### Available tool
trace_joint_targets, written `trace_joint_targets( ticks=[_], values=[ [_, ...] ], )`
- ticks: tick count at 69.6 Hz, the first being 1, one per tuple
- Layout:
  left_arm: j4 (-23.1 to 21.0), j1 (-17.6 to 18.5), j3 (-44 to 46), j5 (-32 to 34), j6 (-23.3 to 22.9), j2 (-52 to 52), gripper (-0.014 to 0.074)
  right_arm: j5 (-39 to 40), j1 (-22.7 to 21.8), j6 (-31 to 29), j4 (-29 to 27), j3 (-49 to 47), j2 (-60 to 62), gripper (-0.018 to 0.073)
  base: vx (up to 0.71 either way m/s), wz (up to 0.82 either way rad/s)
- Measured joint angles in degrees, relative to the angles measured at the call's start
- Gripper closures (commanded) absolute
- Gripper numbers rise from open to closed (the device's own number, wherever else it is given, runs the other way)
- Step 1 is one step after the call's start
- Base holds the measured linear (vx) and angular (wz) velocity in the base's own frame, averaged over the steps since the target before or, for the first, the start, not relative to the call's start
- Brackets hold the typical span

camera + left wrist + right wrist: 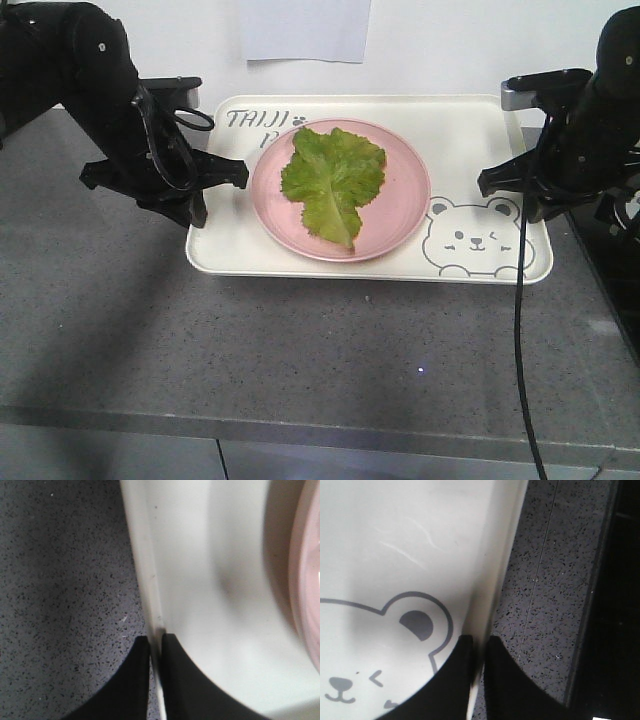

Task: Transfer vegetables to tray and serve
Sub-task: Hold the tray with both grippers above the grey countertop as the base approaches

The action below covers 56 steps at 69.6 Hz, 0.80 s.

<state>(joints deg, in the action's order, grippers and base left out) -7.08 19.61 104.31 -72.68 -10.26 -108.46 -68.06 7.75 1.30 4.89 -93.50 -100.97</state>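
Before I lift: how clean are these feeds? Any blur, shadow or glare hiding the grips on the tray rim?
Front view: sharp and evenly lit; left gripper and right gripper sit at the tray ends. Left wrist view: soft focus, a grey shadow on the tray floor, fingers black silhouettes pinching the rim. Right wrist view: crisper, bear drawing readable, faint glare streaks, fingers silhouetted too.

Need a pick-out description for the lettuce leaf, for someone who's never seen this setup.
Find the cream-white tray on the grey countertop, gripped at each side rim by a black gripper. A round pink plate sits in its middle, and the lettuce leaf lies flat on that plate. It is the only green thing here, crinkly with a pale central rib.
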Motion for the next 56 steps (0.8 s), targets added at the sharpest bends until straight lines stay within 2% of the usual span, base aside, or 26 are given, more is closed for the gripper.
trace_joint_targets(
  ticks=[56],
  values=[
    [0.00,0.00,0.00,0.00,0.00,0.00,0.0603,0.00,0.00,-0.02,0.00,0.00,0.00,0.0568,0.06,-0.04]
  ],
)
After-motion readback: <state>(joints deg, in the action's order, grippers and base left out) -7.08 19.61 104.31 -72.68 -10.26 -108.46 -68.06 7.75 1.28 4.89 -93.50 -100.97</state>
